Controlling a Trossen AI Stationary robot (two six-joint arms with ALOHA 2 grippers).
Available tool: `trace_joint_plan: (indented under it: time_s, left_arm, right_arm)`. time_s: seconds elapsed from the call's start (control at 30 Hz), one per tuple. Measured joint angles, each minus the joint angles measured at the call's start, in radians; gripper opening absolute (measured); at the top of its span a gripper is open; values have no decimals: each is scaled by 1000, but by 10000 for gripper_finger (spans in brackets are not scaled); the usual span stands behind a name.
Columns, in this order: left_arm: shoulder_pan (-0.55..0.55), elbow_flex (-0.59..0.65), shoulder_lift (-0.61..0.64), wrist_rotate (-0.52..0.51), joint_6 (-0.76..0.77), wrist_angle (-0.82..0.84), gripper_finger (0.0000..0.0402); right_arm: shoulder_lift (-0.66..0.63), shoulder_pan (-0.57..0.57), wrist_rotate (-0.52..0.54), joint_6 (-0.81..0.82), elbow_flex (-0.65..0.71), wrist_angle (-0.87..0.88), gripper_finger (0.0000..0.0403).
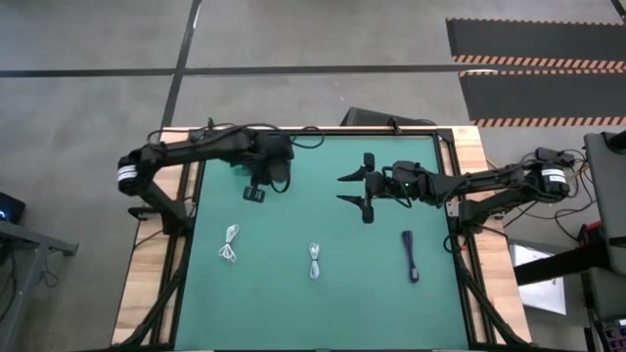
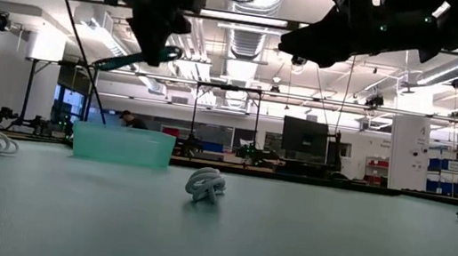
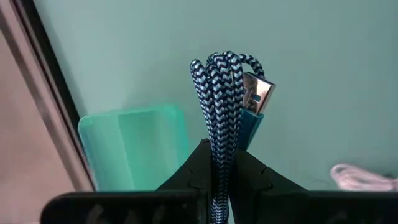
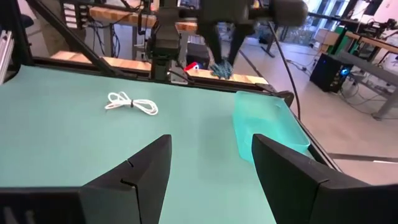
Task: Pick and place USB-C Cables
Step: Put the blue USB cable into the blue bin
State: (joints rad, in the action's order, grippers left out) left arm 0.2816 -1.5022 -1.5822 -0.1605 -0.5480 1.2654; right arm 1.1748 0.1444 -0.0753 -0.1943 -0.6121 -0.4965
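Observation:
My left gripper is shut on the grey-teal braided USB-C cable and holds it in the air near the table's far left, beside and above the teal bin. In the low view the cable hangs well above the bin. Two white cable bundles and the black cable lie flat on the green mat towards the near edge. My right gripper hovers open over the far middle of the mat, touching nothing. My left gripper pinches the folded grey-teal bundle between its two fingers, across several strands side by side. The looped end and the metal plug stick out beyond the fingertips. The cable is lifted clear of the table.
The bin stands at the mat's far left corner, by the black frame rail and the wooden border. In the left wrist view one white cable lies just past the gripper. Open mat lies between the three resting cables.

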Motion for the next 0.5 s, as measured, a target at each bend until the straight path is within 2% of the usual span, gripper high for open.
trace_joint_plan:
  time_s: [0.27,0.5]
  left_arm:
    - [132,8,-89,-14,-165,7,10]
    - [243,9,-130,-18,-224,-55,10]
  right_arm:
    - [-57,0,21,-34,0,62,215]
    - [-110,0,50,-63,0,105,215]
